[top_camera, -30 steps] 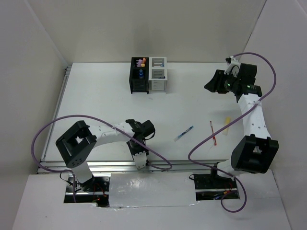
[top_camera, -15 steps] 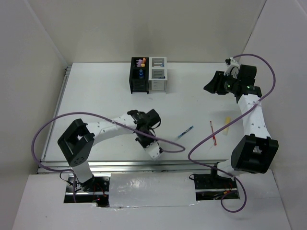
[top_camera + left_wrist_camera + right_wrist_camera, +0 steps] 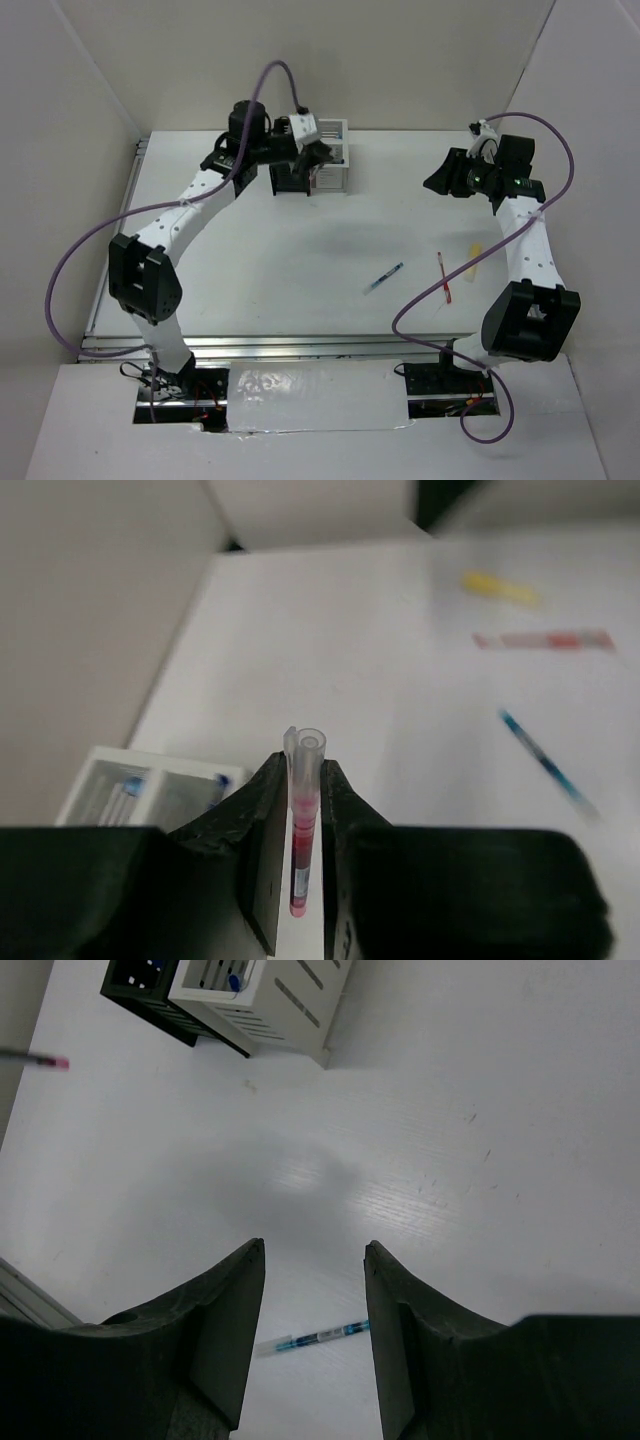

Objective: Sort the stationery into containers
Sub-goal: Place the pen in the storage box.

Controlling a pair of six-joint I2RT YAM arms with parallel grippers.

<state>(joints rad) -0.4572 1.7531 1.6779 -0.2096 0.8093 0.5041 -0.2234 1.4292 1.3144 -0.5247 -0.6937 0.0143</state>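
Note:
My left gripper (image 3: 303,770) is shut on a thin red pen (image 3: 302,825) with a clear cap that sticks out past the fingertips. In the top view the left gripper (image 3: 318,152) hangs over the joined containers, one black (image 3: 288,180) and one white (image 3: 335,175). The white container (image 3: 150,790) shows below the held pen. My right gripper (image 3: 313,1250) is open and empty, high over the table; in the top view it (image 3: 440,178) sits at the right. A blue pen (image 3: 383,278) (image 3: 315,1338), a red pen (image 3: 443,277) and a yellow marker (image 3: 475,251) lie on the table.
Markers and pens stand inside the black container (image 3: 150,995) and the white one (image 3: 265,1005). White walls close in the table at the back and both sides. Purple cables loop off both arms. A metal rail (image 3: 300,345) runs along the near edge.
The left arm has swung from the near edge of the table up to the back, over the containers. The right arm has not moved.

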